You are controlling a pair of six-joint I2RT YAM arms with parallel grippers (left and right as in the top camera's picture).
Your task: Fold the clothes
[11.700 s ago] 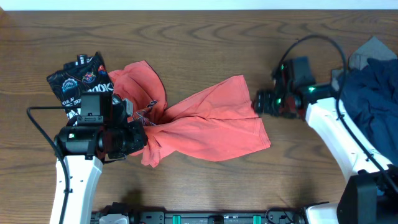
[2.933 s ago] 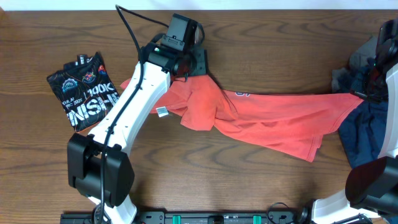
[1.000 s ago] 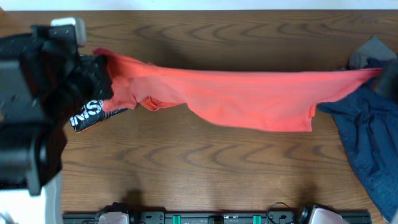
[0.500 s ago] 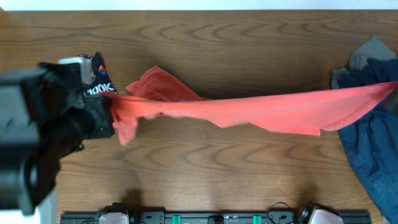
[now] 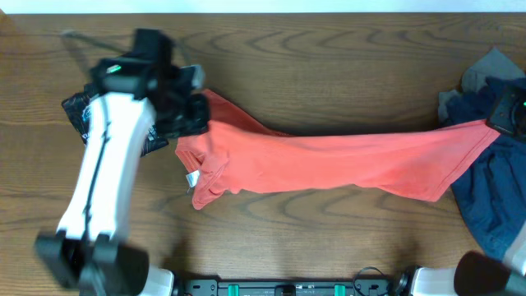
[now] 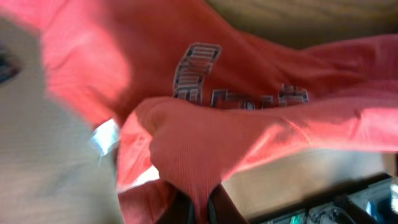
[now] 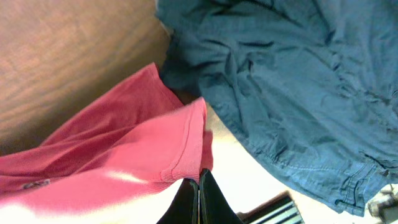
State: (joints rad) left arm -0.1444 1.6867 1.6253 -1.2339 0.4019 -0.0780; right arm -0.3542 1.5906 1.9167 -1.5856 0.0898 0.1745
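Note:
A red shirt (image 5: 329,160) is stretched across the table from left to right. Its left part is bunched, with a white tag (image 5: 191,179) showing. My left gripper (image 5: 196,119) is shut on the shirt's far left edge. In the left wrist view the red cloth (image 6: 249,124) is pinched between the jaws of my left gripper (image 6: 200,211), and grey lettering (image 6: 196,68) shows on it. My right gripper (image 5: 505,115) is shut on the shirt's right end. In the right wrist view my right gripper (image 7: 199,186) is closed on a smooth hem (image 7: 186,155).
A folded black printed shirt (image 5: 78,111) lies at the far left, partly hidden by my left arm. A pile of blue cloth (image 5: 493,205) and a grey garment (image 5: 485,70) sit at the right edge. The blue cloth (image 7: 280,74) lies just beyond the hem I hold.
The left arm has dropped away from the camera toward the table. The red shirt, held taut in the air before, now sags lower and spreads over the wood.

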